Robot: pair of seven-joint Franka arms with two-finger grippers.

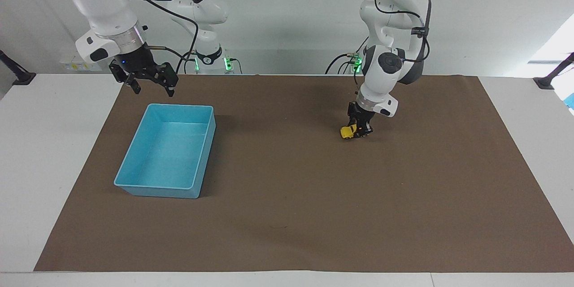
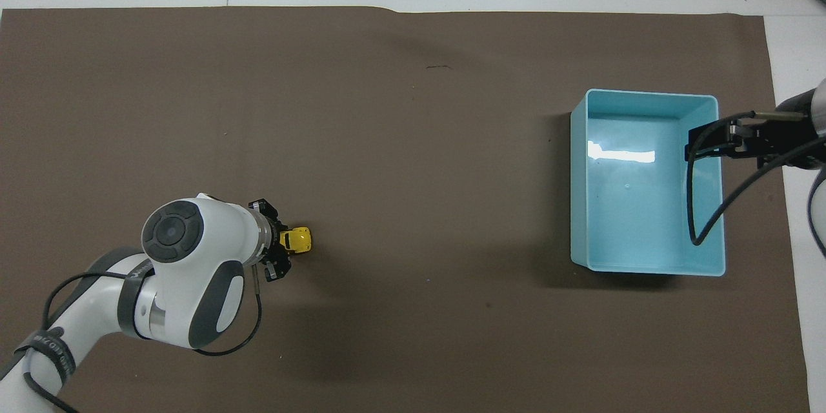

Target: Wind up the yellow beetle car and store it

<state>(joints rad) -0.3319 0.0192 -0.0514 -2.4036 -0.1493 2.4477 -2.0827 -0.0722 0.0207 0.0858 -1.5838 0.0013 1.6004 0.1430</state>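
On the brown mat that covers most of the white tabletop, a blue bin sits toward the right arm's end, and I take that bin as my landmark. Well apart from the bin, toward the left arm's end of the mat and about level with the bin's edge nearest the robots, is the yellow beetle car, a tiny rounded toy with its wheels down at mat level. The left end effector comes down onto it from above, its black fingers pressed together on the part of the car that points away from the bin, so only the yellow end facing the bin shows clear of the grip. From overhead the same picture holds: the yellow beetle car pokes out from under the left end effector, with the arm's white wrist just beside it, and the blue bin stands far off across bare mat. The right arm waits with the right end effector up in the air over the bin, its two fingers spread wide with nothing between them. In the overhead view the right end effector overlaps the bin's long wall at the table's end, with a black cable looping down across the bin's interior. The bin has nothing in it that I can see.
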